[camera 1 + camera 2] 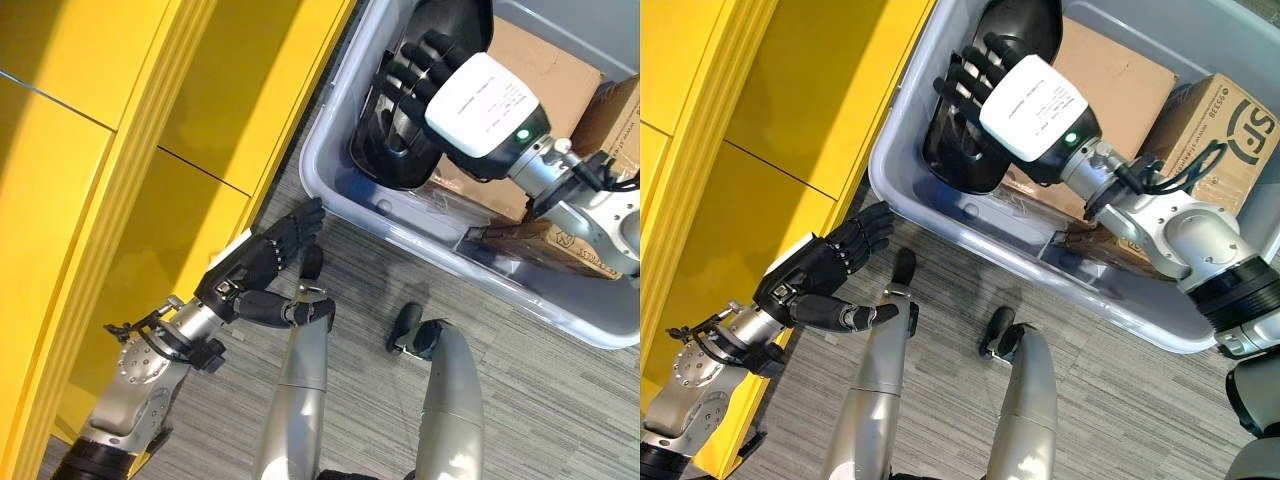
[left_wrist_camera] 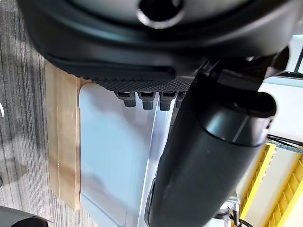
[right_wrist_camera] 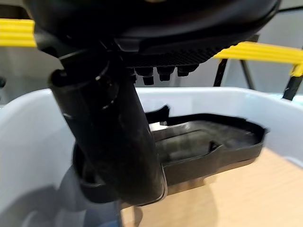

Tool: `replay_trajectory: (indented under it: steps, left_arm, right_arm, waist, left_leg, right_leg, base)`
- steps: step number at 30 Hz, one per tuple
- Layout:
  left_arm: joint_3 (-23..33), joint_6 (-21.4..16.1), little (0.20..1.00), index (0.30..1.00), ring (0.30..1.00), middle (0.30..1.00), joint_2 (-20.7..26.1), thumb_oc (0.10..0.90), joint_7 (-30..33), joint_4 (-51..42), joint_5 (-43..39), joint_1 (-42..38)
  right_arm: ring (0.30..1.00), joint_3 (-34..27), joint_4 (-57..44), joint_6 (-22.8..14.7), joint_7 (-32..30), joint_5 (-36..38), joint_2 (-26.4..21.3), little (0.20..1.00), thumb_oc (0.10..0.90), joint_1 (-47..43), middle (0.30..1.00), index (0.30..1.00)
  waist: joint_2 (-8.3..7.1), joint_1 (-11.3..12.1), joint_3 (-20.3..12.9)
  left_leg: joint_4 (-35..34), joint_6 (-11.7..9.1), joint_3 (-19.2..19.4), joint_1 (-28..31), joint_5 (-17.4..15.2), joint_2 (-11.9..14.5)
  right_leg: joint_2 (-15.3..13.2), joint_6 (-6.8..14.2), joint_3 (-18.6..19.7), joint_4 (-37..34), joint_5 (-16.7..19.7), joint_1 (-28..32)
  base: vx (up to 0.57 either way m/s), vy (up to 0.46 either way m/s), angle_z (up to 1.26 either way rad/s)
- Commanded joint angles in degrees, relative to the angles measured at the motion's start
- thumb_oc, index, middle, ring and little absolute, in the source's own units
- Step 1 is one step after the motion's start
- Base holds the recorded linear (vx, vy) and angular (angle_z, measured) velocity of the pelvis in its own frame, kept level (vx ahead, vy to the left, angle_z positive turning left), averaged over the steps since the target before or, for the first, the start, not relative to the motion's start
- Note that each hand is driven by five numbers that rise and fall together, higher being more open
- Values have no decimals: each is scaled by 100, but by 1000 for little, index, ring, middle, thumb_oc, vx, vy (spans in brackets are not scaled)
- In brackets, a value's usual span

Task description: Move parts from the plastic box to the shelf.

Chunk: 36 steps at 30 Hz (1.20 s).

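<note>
Right hand (image 1: 992, 80) reaches into grey plastic box (image 1: 940, 215), fingers straight, spread over black plastic part (image 1: 970, 150) leaning against box wall; no grasp visible. Cardboard boxes (image 1: 1210, 115) lie just beyond wrist, inside same box. Left hand (image 1: 262, 262) hangs relaxed, holding nothing, beside yellow shelf (image 1: 110, 180), outside box.

The left silver-grey arm is coming in from the lower left of the frame, its dark left robot hand (image 1: 258, 268) hanging in the left centre with fingers straight and thumb spread apart. The right silver-grey arm is reaching from the right edge toward the upper centre, where the dark right robot hand (image 1: 985, 75), white-backed at the wrist, is stretching its fingers out nearly straight, slightly splayed.
</note>
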Motion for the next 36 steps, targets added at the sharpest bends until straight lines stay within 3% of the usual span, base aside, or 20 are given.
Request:
replay_trajectory:
  steps: [1, 8, 15, 18, 25, 26, 27, 34, 35, 36]
  left_arm:
    - [-12, -659, 1000, 1000, 1000, 1000, -94, 900, -234, -624, -264, -22]
    - [-128, -602, 1000, 1000, 1000, 1000, -209, 900, -99, -596, -165, -80]
    - [-346, -514, 1000, 1000, 1000, 1000, -241, 900, -107, -538, -109, -251]
    - [-386, -488, 1000, 1000, 1000, 1000, -261, 900, -41, -598, -152, -323]
    - [-394, -464, 1000, 1000, 1000, 1000, -267, 900, -1, -600, -190, -341]
    - [-397, -477, 1000, 1000, 1000, 1000, -226, 900, 24, -540, -228, -381]
    - [-366, -513, 1000, 1000, 1000, 1000, -210, 900, -50, -504, -301, -376]
    - [-357, -519, 1000, 1000, 1000, 1000, -212, 900, -51, -506, -316, -372]
    - [-399, -538, 1000, 1000, 1000, 1000, -74, 900, -71, -497, -378, -414]
    - [-385, -540, 1000, 1000, 1000, 1000, -96, 900, -77, -486, -389, -424]
  right_arm:
    - [1000, -284, 82, 205, -372, 367, -206, 1000, 900, -750, 1000, 1000]
    - [1000, -758, 291, 687, -1222, 328, -87, 1000, 900, -246, 1000, 1000]
    - [1000, -1104, 596, 1366, -1556, 259, 132, 1000, 900, -58, 1000, 1000]
    - [1000, -1103, 786, 1412, -1479, 296, 191, 1000, 900, -168, 1000, 1000]
    - [1000, -1027, 854, 1377, -1462, 336, 192, 1000, 900, -232, 1000, 1000]
    - [1000, -767, 914, 1294, -1105, 70, 112, 1000, 900, -338, 1000, 1000]
    - [1000, -544, 906, 1339, -980, 258, -12, 1000, 900, -392, 1000, 1000]
    - [1000, -495, 906, 1363, -989, 312, -20, 1000, 900, -430, 1000, 1000]
    - [1000, -180, 1214, 1351, -290, 683, -68, 1000, 900, -660, 1000, 1000]
    - [1000, -68, 1262, 1335, -218, 696, -63, 1000, 900, -784, 1000, 1000]
  waist:
    - [351, 29, -93]
    - [357, -73, -93]
    - [485, -147, -93]
    - [564, -152, -93]
    - [576, -154, -93]
    - [578, -124, -93]
    - [570, -150, -93]
    - [573, -164, -93]
    - [550, -61, -93]
    - [567, -78, -93]
  left_leg:
    - [-435, 682, 255, 156, -277, -305]
    - [-353, 695, 246, -80, -291, -282]
    - [-83, 708, 351, -344, -449, -334]
    - [96, 707, 392, -468, -538, -406]
    - [126, 709, 395, -500, -553, -419]
    - [112, 699, 418, -572, -529, -439]
    - [47, 700, 416, -605, -474, -408]
    - [36, 700, 416, -615, -466, -406]
    - [82, 679, 421, -744, -450, -426]
    - [107, 678, 421, -778, -459, -425]
  right_leg:
    - [559, -350, -104, 280, -459, 222]
    - [599, -314, -77, 316, -427, -37]
    - [611, -301, 12, 454, -454, -304]
    - [605, -293, 60, 553, -471, -430]
    - [599, -290, 68, 577, -475, -464]
    - [604, -298, 57, 573, -471, -521]
    - [604, -289, 54, 543, -450, -573]
    - [604, -290, 53, 538, -448, -586]
    - [569, -310, 9, 599, -469, -674]
    - [569, -313, 9, 616, -476, -704]
  base:
    - [0, 0, 0]
    - [0, 0, 0]
    - [-7, 37, -3]
    - [10, 33, 0]
    - [0, 0, 0]
    - [-1, 35, 0]
    - [-2, 35, -1]
    - [0, 0, 0]
    - [0, 0, 0]
    - [0, 0, 0]
